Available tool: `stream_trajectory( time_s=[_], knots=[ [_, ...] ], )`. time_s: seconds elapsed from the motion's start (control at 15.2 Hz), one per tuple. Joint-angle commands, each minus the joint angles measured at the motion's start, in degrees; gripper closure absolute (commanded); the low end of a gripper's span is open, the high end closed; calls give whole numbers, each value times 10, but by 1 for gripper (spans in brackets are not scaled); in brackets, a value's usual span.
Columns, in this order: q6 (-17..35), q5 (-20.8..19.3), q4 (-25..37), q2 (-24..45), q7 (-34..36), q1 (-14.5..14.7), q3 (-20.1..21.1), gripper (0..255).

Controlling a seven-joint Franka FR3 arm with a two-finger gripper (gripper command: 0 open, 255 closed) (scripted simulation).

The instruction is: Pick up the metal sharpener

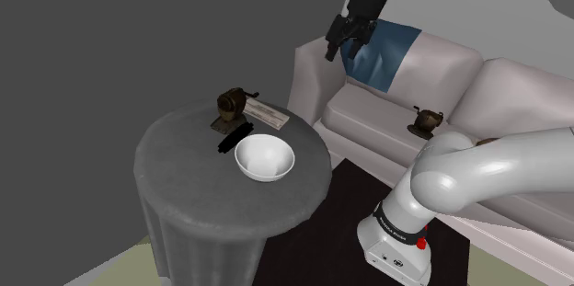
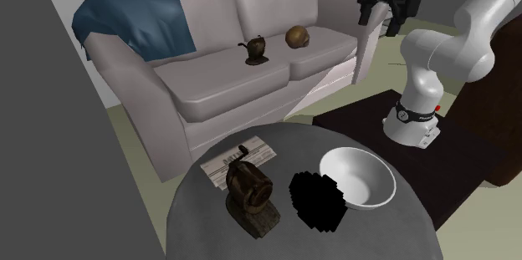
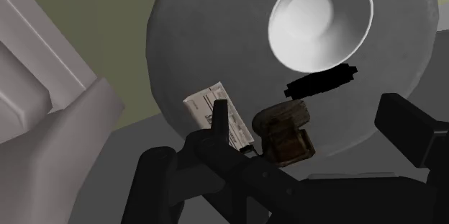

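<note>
The sharpener [image 1: 232, 105] is a dark brown, crank-handled piece standing on a small base at the far side of the round grey table [image 1: 184, 160]. In the second exterior view the sharpener [image 2: 249, 190] stands near the table's front-left edge. My gripper [image 1: 342, 50] hangs high in the air, well above the table and off toward the sofa, with its fingers apart and nothing between them. In the wrist view the gripper [image 3: 306, 107] looks down from afar; the sharpener [image 3: 288, 132] shows small between the two fingers, closer to one finger [image 3: 218, 125].
A white bowl [image 1: 264, 158], a flat black shape [image 1: 235, 137] and a printed card [image 1: 267, 114] share the table. A pale sofa [image 2: 251, 91] with a blue blanket [image 2: 125, 16] holds a second small dark device [image 2: 256, 48] and a brown round thing [image 2: 295, 36].
</note>
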Motion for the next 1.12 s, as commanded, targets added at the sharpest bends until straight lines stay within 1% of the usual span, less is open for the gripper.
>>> stream_trajectory(
  time_s=[0.0, 0.26, 0.53, 1.06],
  knots=[
    [0, 0, 0, 0, 0, 0, 0, 0],
    [62, -13, -1, 69, -44, 5, -18, 0],
    [120, -23, 11, 146, -86, 10, -34, 0],
    [214, -28, 71, 315, -168, 20, -57, 0]
  ],
)
